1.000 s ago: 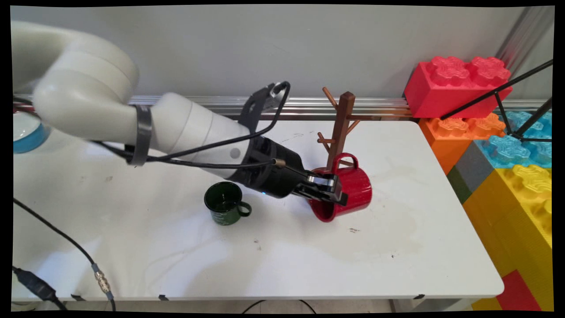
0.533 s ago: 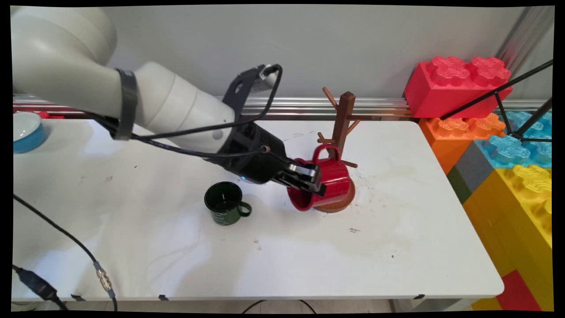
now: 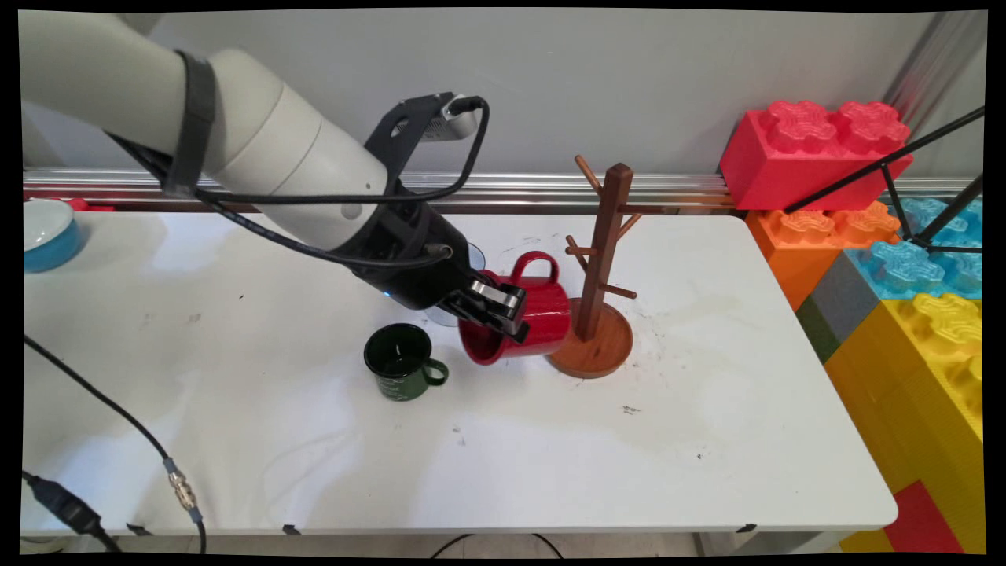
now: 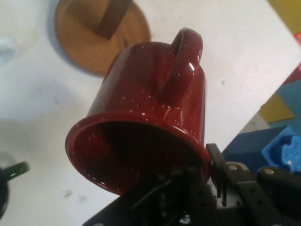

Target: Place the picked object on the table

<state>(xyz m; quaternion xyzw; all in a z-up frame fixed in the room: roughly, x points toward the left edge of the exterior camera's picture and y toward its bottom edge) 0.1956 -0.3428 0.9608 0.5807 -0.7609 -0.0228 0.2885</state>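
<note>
A white table [image 3: 550,472] with faint stains carries a dark green mug [image 3: 401,362] near its middle, a wooden mug tree [image 3: 599,271] on a round base to the right, and a blue and white bowl [image 3: 45,233] at the far left edge.

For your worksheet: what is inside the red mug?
The red mug looks empty: only its dark inner wall shows. The pincer grips the rim, hiding a small part.
</note>
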